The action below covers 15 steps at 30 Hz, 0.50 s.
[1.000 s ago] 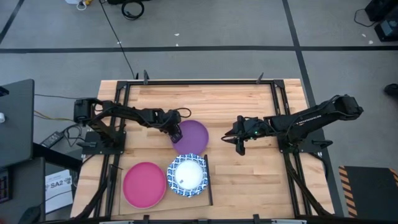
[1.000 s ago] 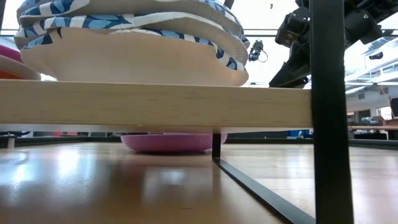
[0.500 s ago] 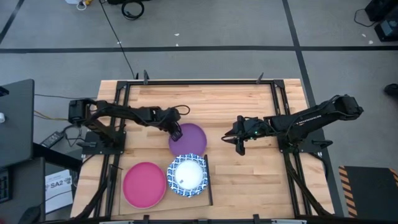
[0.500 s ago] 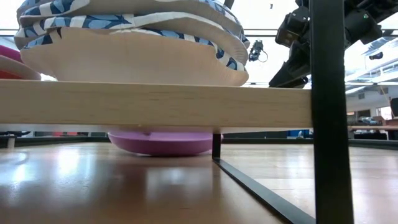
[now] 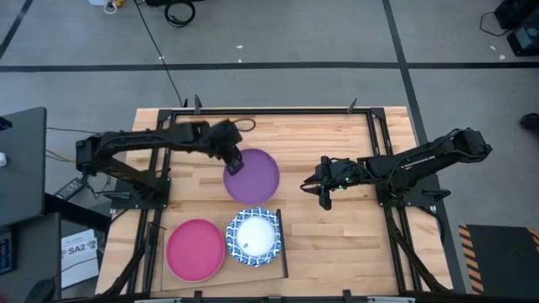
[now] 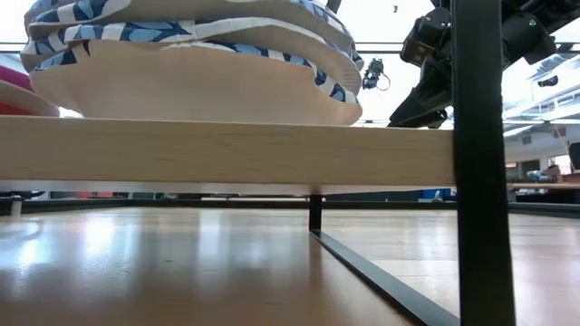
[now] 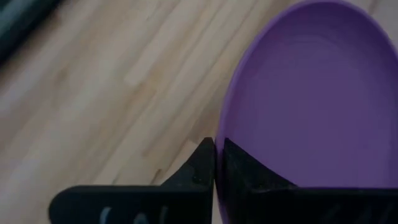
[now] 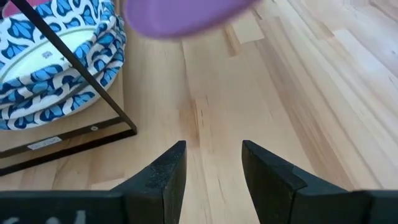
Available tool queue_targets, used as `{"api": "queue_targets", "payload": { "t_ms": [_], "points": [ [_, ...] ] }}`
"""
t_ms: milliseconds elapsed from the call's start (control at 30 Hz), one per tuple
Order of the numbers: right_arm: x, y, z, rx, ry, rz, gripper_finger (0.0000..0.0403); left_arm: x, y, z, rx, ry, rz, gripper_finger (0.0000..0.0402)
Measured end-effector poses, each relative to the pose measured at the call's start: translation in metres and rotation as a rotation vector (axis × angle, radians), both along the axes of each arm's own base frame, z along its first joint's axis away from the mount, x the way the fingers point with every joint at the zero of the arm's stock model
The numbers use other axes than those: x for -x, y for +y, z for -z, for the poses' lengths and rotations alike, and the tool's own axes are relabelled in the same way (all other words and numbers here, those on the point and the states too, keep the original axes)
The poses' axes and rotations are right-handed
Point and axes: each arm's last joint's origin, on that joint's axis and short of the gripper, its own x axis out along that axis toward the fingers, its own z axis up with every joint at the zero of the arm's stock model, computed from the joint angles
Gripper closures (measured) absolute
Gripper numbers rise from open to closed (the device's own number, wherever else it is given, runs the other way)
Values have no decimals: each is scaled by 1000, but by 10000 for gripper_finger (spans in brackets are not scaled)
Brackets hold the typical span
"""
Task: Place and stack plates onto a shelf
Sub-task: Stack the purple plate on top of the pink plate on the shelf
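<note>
A purple plate [image 5: 251, 176] hangs above the tabletop's middle; its underside shows in the right wrist view [image 8: 186, 15]. My left gripper [image 5: 234, 156] is shut on its rim at the plate's far left side. My right gripper [image 5: 324, 198] hovers open to the right of the plate, with nothing between its fingers [image 8: 211, 165]. On the shelf [image 5: 282, 252] at the near left rest a magenta plate [image 5: 195, 249] and a stack of blue-patterned plates [image 5: 253, 238]. From table height the stack [image 6: 190, 63] sits on the shelf board [image 6: 227, 149]. My left gripper pinches the purple plate's rim [image 7: 225, 127] between its two fingers, one on the plate's inner side and one on its outer side. The fingers slant down from the table's left. The plate is lifted clear of the table, stretching away beyond the fingers.
A dark metal frame [image 5: 269, 111] runs round the slatted tabletop. The shelf's dark post [image 6: 478, 163] and edge strip [image 8: 81, 68] stand beside the stack. Bare wood lies between the two grippers and toward the far edge.
My left gripper has risen, drawing slightly toward the table's left and far edges, with the purple plate. The plate, which lay on the table a second ago, is now lifted clear and has gone up out of sight behind the shelf board in the low view.
</note>
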Motion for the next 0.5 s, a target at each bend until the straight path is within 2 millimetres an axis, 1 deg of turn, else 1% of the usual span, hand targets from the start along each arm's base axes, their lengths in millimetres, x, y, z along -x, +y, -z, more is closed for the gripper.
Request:
{"api": "queue_targets", "payload": {
  "t_ms": [100, 267, 400, 500],
  "points": [
    [0, 0, -1, -1, -6, 0, 242, 2, -1, -35, -19, 2, 30, 385],
    [-1, 0, -1, -1, -13, -1, 242, 8, -9, -90, -36, -31, 67, 385],
    [-1, 0, -1, -1, -13, -1, 242, 18, -20, -125, -34, -50, 92, 385],
    [-1, 0, -1, -1, -13, -1, 242, 28, -30, -145, -29, -45, 123, 385]
  ]
}}
